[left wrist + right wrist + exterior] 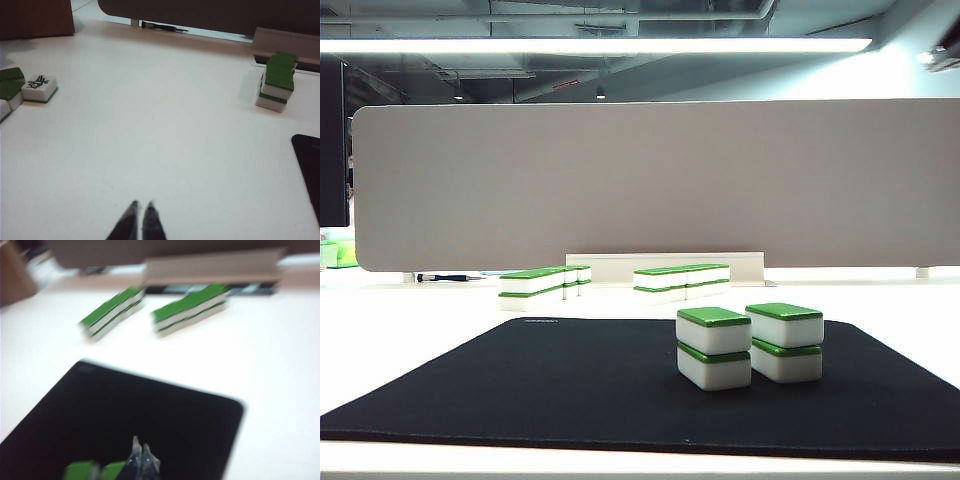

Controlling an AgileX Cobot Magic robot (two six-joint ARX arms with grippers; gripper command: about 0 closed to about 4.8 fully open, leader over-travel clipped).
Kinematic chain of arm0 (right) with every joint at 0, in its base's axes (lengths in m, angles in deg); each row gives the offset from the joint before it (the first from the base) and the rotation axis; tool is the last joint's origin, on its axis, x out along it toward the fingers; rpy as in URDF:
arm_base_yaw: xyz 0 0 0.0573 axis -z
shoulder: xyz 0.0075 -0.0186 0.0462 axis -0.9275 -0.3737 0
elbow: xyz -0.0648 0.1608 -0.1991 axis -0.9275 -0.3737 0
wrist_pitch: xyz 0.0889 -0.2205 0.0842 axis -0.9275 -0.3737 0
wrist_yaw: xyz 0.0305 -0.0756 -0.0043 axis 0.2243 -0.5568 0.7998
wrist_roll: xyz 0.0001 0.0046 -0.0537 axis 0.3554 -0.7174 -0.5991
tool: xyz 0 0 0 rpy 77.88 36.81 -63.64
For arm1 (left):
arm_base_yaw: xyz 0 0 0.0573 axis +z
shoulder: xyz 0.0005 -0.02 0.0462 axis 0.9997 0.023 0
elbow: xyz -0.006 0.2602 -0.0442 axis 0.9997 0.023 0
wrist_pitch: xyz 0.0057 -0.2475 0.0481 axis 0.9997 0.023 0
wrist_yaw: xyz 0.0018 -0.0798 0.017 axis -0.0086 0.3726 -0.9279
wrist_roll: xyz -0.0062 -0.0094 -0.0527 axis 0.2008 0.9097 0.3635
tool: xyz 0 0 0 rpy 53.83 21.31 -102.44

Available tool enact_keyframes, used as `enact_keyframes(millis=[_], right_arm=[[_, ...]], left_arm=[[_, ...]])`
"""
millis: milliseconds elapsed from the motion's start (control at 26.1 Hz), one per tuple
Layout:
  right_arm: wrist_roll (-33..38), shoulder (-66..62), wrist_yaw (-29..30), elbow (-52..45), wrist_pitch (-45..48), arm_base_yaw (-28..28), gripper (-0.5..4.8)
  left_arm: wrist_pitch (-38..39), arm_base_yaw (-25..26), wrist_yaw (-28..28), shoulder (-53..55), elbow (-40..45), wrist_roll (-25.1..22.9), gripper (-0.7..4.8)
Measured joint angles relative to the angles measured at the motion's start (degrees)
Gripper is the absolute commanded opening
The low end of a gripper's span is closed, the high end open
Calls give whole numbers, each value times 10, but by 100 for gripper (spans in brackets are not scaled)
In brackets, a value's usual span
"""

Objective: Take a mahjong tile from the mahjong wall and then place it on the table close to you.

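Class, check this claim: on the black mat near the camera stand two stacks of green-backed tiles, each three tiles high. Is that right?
Not quite. The two stacks on the black mat are each two tiles high, not three, as the exterior view shows. The rest holds: they are green-backed and near the camera.

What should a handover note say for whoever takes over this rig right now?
Left tool: shut, empty, over bare table.
Right tool: shut, nothing visibly held, above the black mat, just right of two green tiles.
Mahjong wall: two far rows behind the mat.
Two two-tile stacks stand on the mat.
Done: unclear whether a tile is already placed.
Left: confirm, else take one.
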Motion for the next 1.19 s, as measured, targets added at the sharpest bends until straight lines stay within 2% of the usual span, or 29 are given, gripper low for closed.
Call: enact_keyframes(millis=[268,575,651,1188], right_arm=[[-1,80,-30,-119,93,61,-1],[-10,121,-89,-171,108,67,-1],[-12,158,-104,-195,108,83,-1],[-29,295,-105,-297,107,116,-1]], left_arm=[[0,0,0,0,0,0,18],[0,0,0,0,0,0,18],[0,0,0,0,0,0,18],[0,0,0,0,0,0,18]])
